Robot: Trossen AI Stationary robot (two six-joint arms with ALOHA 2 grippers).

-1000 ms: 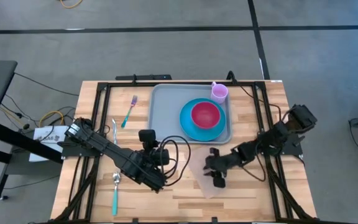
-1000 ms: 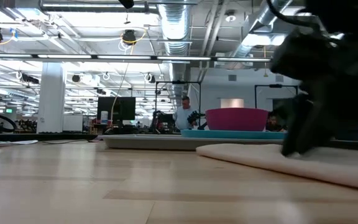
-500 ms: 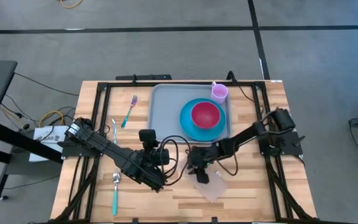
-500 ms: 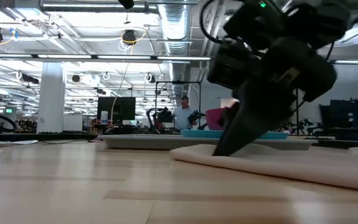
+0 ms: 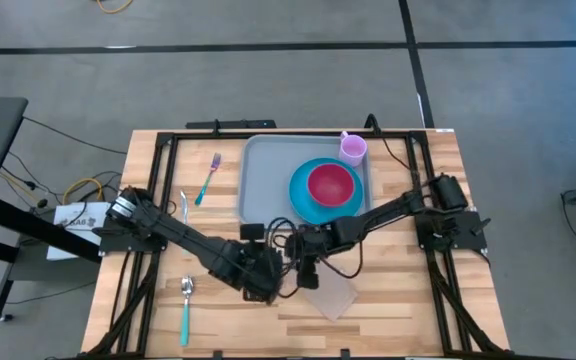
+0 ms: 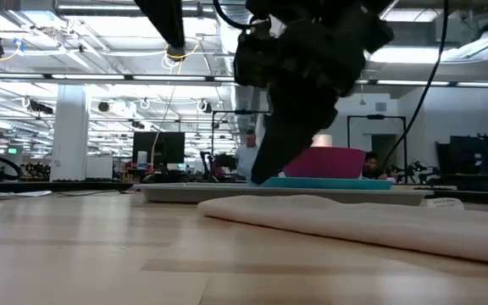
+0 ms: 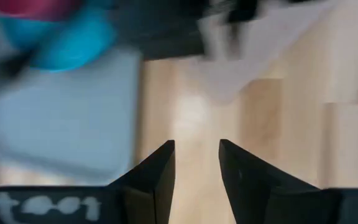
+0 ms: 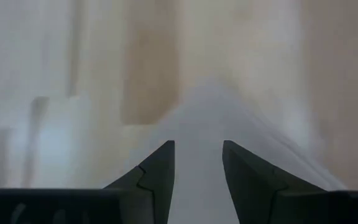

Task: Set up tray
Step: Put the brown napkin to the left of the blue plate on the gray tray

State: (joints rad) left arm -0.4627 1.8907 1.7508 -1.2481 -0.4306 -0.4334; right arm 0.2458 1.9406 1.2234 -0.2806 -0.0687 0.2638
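On the table's left side, a fork [image 5: 208, 177] and spoon [image 5: 186, 305] are seen lying untouched. The left gripper [image 5: 271, 283] is held near the front, its fingers parted and empty. The napkin [image 5: 330, 295] appears to be the item in hand; the right gripper [image 5: 304, 273] is poised at its edge, fingers spread around nothing. A firm pinch is judged necessary next. The tray [image 5: 260, 180], behind, carries plate [image 5: 304, 203], bowl [image 5: 331, 184] and cup [image 5: 353, 148]. Crowding between the arms may hinder.

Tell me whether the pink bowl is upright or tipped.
Upright: the pink bowl sits rim-up on the blue plate in the tray, its opening facing the overhead camera.
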